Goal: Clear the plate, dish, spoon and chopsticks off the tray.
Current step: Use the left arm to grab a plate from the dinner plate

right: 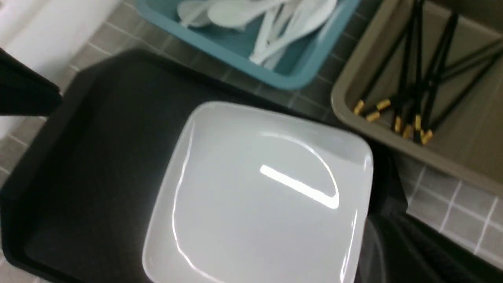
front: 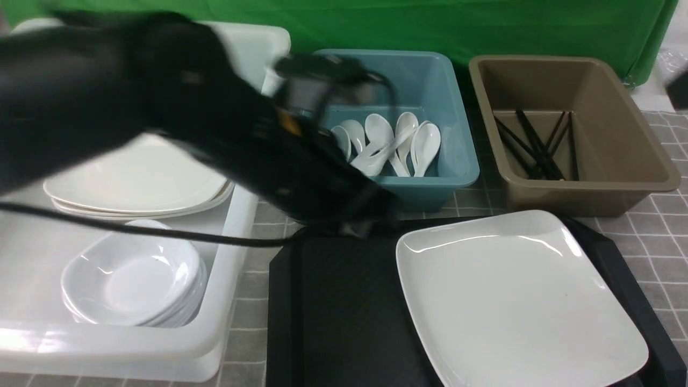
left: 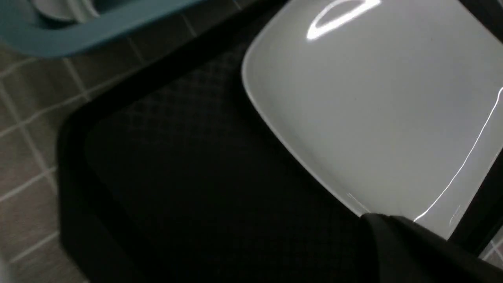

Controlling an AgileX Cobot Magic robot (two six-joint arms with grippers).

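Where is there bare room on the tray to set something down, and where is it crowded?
The tray floor is bare on its left half, between its left rim and the plate, though the left gripper hangs over its far edge. The plate fills the right half. The white bin is crowded with stacked dishes.

Went through all three feeds and couldn't read a single word, number or logo anywhere. The only candidates were a yellow patch [front: 291, 123] on the left arm [front: 177, 97], which was smeared by blur, and the gold tips on the chopsticks [right: 417, 70] in the brown bin [right: 463, 129], which were too small to make out.
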